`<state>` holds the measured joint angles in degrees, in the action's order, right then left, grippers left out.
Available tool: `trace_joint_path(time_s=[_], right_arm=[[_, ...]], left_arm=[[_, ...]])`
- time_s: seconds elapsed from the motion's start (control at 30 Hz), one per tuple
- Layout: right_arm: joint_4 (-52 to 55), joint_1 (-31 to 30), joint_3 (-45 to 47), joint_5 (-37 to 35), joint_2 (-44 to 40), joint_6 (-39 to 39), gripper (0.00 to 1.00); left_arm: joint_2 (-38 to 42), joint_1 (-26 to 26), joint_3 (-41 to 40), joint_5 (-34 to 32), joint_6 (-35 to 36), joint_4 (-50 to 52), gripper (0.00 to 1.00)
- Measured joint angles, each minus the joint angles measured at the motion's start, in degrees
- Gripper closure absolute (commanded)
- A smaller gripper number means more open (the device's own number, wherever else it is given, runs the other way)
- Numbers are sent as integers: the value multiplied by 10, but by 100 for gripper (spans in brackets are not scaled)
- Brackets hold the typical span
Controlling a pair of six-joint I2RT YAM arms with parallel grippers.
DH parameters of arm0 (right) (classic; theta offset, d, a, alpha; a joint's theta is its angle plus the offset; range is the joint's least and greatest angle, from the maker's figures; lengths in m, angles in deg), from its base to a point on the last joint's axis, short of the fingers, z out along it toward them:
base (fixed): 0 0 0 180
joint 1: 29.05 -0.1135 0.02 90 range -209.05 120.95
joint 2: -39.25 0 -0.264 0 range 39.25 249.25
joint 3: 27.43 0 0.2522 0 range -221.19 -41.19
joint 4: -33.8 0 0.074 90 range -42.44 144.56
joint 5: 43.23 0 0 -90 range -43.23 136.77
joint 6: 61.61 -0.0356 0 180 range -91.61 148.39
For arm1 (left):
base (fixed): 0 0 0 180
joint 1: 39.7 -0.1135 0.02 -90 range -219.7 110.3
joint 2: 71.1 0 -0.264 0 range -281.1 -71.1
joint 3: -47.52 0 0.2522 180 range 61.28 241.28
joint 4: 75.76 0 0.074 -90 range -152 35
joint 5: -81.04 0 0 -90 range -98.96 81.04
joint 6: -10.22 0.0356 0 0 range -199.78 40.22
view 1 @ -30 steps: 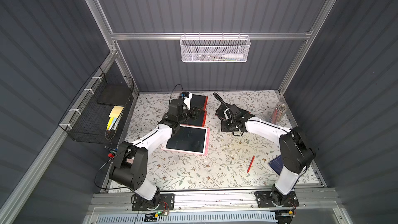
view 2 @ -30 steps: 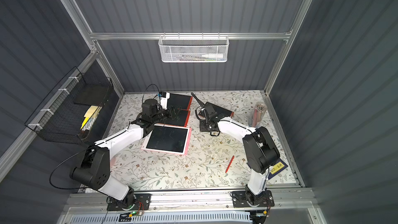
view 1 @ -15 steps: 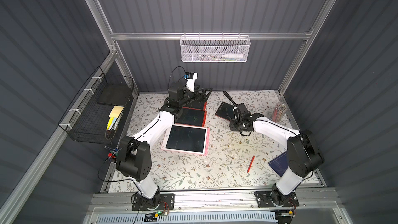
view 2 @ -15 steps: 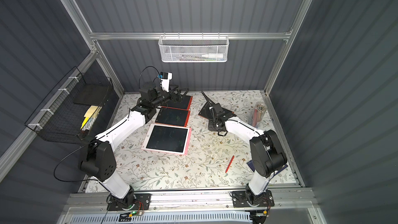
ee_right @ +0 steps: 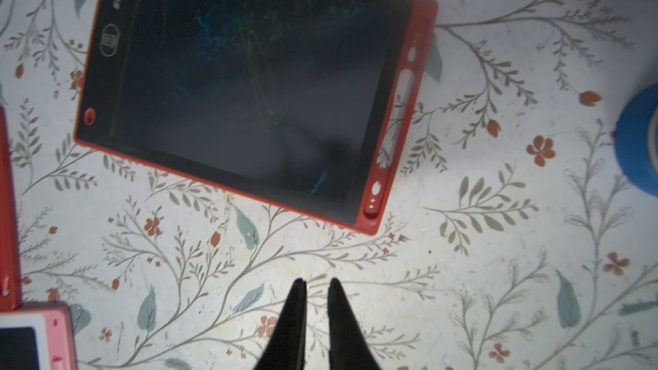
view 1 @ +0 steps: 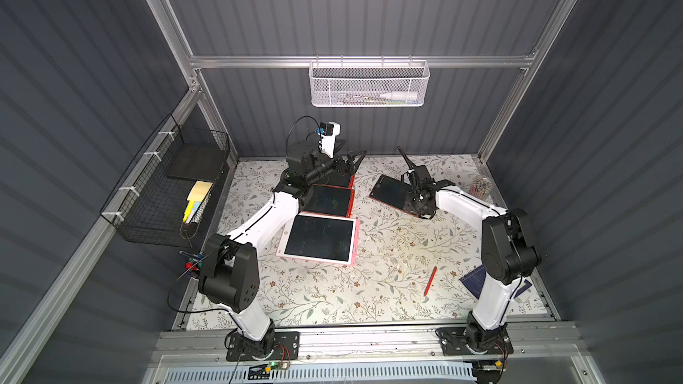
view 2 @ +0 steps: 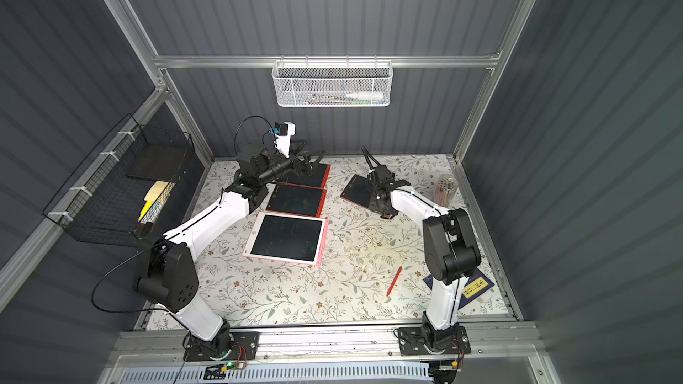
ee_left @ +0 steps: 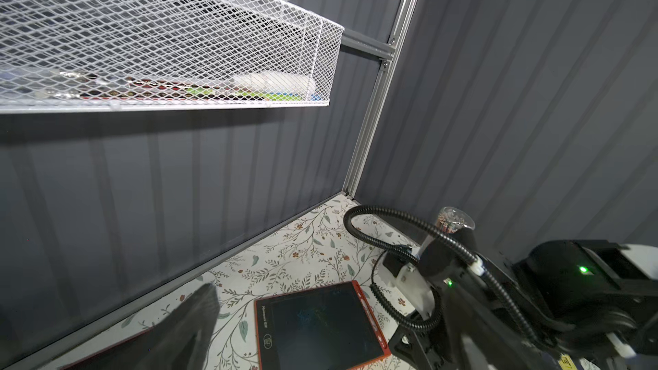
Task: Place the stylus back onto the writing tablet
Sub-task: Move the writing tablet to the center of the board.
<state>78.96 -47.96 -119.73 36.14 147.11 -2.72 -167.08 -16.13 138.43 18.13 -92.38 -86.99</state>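
1. Fingers [ee_right: 292,318] of the right gripper [ee_right: 315,282]: almost together, with a narrow gap and nothing in it. They hang above bare cloth just beside the near edge of a red writing tablet [ee_right: 245,90]. The left gripper [view 1: 353,155] is raised near the back wall with its fingers wide apart and empty.
2. Stylus [view 1: 430,281]: a slim red rod lying flat on the table [view 1: 369,301]. It is well apart from both grippers and from every tablet, and near the right arm's base. It shows in both top views.
3. Handling (judged): the stylus is probably light, stiff plastic with a smooth round shaft, so it is apt to roll or skid if nudged. It is best taken near mid-length, with the fingers closing across the shaft from above. A light grip should be enough.
4. Target (judged): the red writing tablet below the right wrist has a holder channel [ee_right: 400,101] along its red side border. The channel appears empty and is narrow, so the stylus would have to be lined up with it.
5. Surroundings: a second red tablet [view 1: 330,201] and a pink tablet [view 1: 319,238] lie in front of the left arm, and a third is partly hidden under the left gripper. A blue booklet [view 1: 475,278] lies just beside the stylus.
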Motion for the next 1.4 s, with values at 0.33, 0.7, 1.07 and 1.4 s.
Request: trace_joint_path(time_s=[0.33, 0.7, 1.07, 1.4], right_arm=[[6, 49, -16, -14, 42, -6, 83], [-1, 82, -28, 4, 88, -4, 80], [-25, 88, -27, 30, 92, -3, 75], [-39, 88, -20, 39, 91, -4, 75]], left_arm=[[4, 0, -5, 0, 2, 0, 1], [4, 0, -7, 0, 2, 1, 1], [4, 0, -7, 0, 2, 0, 1], [4, 0, -7, 0, 2, 0, 1]])
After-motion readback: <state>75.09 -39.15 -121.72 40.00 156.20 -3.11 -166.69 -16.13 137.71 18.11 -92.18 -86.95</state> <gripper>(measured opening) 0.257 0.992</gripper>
